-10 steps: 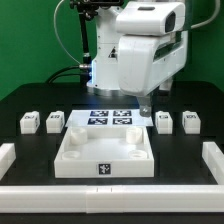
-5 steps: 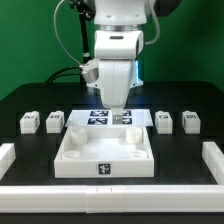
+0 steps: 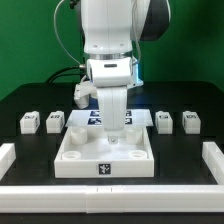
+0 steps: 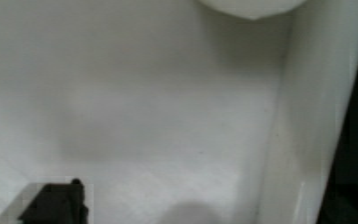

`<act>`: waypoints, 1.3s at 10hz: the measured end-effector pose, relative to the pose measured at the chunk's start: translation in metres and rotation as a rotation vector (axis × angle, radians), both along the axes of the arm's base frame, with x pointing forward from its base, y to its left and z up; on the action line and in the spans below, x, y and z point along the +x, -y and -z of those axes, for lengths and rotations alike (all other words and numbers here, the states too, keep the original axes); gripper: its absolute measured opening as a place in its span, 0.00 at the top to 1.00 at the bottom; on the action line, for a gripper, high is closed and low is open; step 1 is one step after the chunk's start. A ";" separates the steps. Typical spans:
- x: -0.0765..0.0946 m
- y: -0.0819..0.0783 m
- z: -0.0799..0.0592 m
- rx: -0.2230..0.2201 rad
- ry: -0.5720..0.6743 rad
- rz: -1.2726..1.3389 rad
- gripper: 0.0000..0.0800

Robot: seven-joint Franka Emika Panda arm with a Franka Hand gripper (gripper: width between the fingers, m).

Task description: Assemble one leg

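Observation:
Four small white legs with markers stand on the black table: two at the exterior view's left and two at its right. The large white square tray-like piece lies in the middle front. My gripper hangs low over that piece's inside, far from every leg, and holds nothing. In the wrist view the gripper is close over the blurred white surface of the piece. One dark finger shows, and a round corner socket lies ahead. No leg shows there.
The marker board lies behind the tray-like piece, partly hidden by the arm. White rails border the table at the left, right and front. Cables hang behind the arm.
The arm has swung from the exterior view's right to the middle and come down. The gripper now sits over the tray-like piece instead of above the marker board.

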State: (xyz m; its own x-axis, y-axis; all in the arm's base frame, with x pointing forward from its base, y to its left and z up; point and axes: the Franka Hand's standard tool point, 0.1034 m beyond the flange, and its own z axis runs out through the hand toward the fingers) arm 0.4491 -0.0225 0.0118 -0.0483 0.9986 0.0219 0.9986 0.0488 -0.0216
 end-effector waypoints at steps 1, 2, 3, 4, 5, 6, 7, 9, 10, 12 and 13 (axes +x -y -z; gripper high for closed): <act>-0.001 0.002 0.004 0.002 -0.006 0.005 0.19; 0.001 0.002 0.004 0.001 -0.005 0.007 0.19; 0.001 0.002 0.004 0.002 -0.006 0.008 0.19; 0.000 0.002 0.004 0.002 -0.007 0.008 0.34; 0.000 0.002 0.005 0.002 -0.008 0.009 0.52; 0.000 0.002 0.005 0.002 -0.008 0.009 0.69; 0.000 0.002 0.005 0.002 -0.008 0.009 0.69; 0.001 0.003 0.004 0.001 -0.006 0.010 0.93; 0.001 0.003 0.004 0.001 -0.006 0.010 0.93; 0.001 0.003 0.004 0.001 -0.006 0.010 0.93; 0.001 0.002 0.004 0.001 -0.006 0.011 0.93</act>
State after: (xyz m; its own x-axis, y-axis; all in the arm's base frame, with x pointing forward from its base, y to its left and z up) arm 0.4498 -0.0249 0.0074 -0.0373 0.9990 0.0236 0.9989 0.0379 -0.0273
